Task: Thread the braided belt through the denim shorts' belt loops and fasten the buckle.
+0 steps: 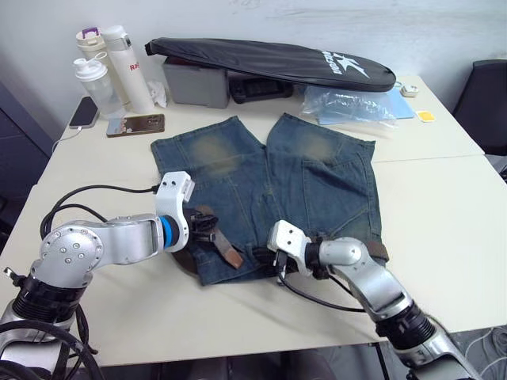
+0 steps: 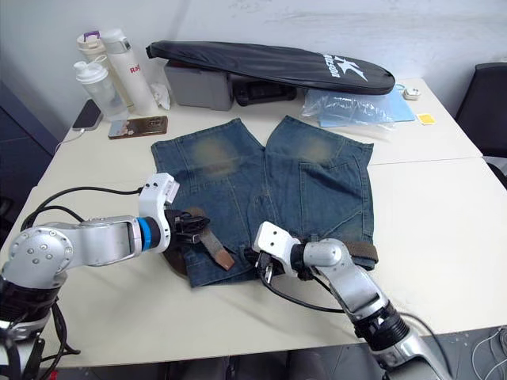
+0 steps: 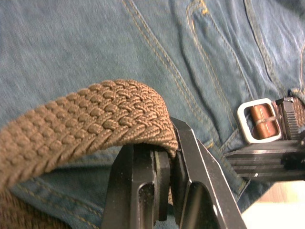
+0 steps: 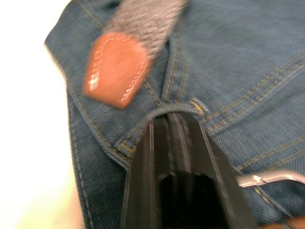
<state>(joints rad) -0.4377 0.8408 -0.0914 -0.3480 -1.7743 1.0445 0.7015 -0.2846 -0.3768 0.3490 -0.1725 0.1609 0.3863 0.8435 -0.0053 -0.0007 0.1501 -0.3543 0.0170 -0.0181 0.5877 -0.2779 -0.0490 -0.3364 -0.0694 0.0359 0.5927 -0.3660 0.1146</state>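
Note:
The denim shorts (image 1: 317, 182) lie flat on the table with the waistband toward me. My left gripper (image 1: 207, 227) is shut on the braided belt (image 3: 95, 119) over the left part of the waistband. From there the belt's tan leather tip (image 4: 114, 67) points toward the table's near edge. My right gripper (image 4: 174, 119) is shut at mid-waistband, and a belt loop (image 4: 162, 113) arches over its fingertips. Beside this gripper lies the silver buckle (image 3: 261, 121). More brown belt (image 2: 364, 253) shows at the waistband's right end.
A long black zipped bag (image 1: 269, 59) lies across the back over a grey box (image 1: 194, 83). Bottles (image 1: 119, 67) and two phones (image 1: 136, 124) occupy the back left. A clear plastic bag (image 1: 348, 103) rests at the back right. A dark chair (image 1: 487, 103) stands beside the table's right side.

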